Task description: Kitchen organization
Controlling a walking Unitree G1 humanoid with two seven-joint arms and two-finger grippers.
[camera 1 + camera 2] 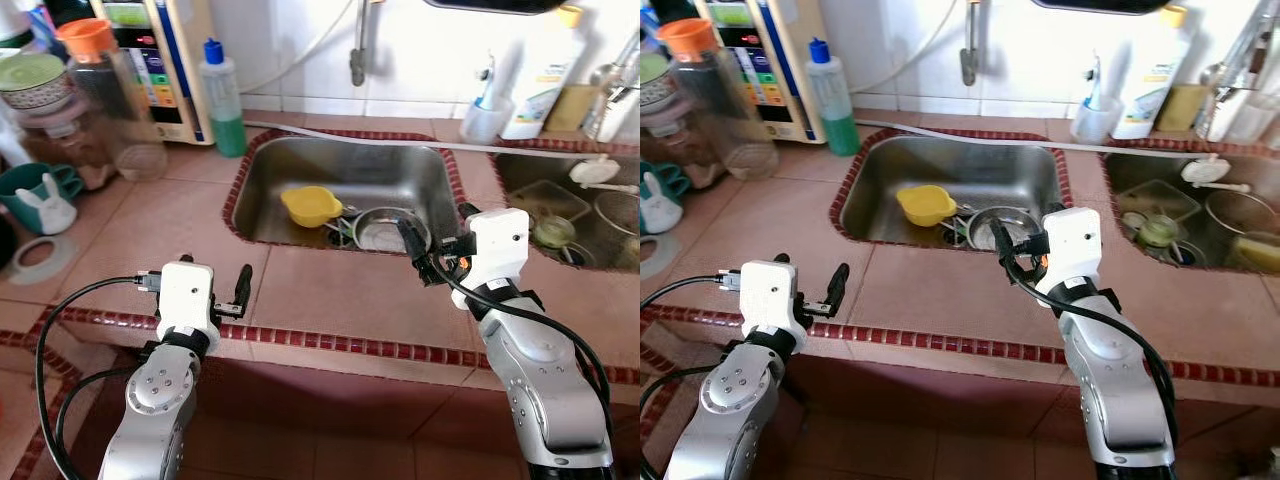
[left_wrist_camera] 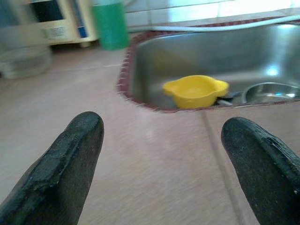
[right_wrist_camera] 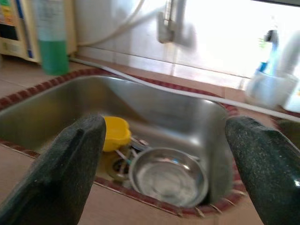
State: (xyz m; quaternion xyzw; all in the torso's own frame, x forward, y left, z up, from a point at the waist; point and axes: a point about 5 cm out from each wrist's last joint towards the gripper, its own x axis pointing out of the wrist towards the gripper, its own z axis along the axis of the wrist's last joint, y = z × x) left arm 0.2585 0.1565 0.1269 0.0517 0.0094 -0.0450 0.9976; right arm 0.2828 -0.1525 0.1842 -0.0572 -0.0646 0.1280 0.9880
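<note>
Two grippers: both spread wide, holding nothing.
Right gripper [image 3: 164, 154]: over the sink's [image 1: 300, 160] front edge.
Left gripper [image 2: 161, 154]: above bare counter [image 1: 180, 215] near its front edge (open room ahead).
Sink floor: yellow bowl [image 1: 310, 205] just beside steel bowl [image 1: 385, 228].

Silver arms; white wrist housings; black cables

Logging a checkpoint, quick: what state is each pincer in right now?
Left pincer: open, holding nothing, over the counter.
Right pincer: open, holding nothing, at the sink edge.
</note>
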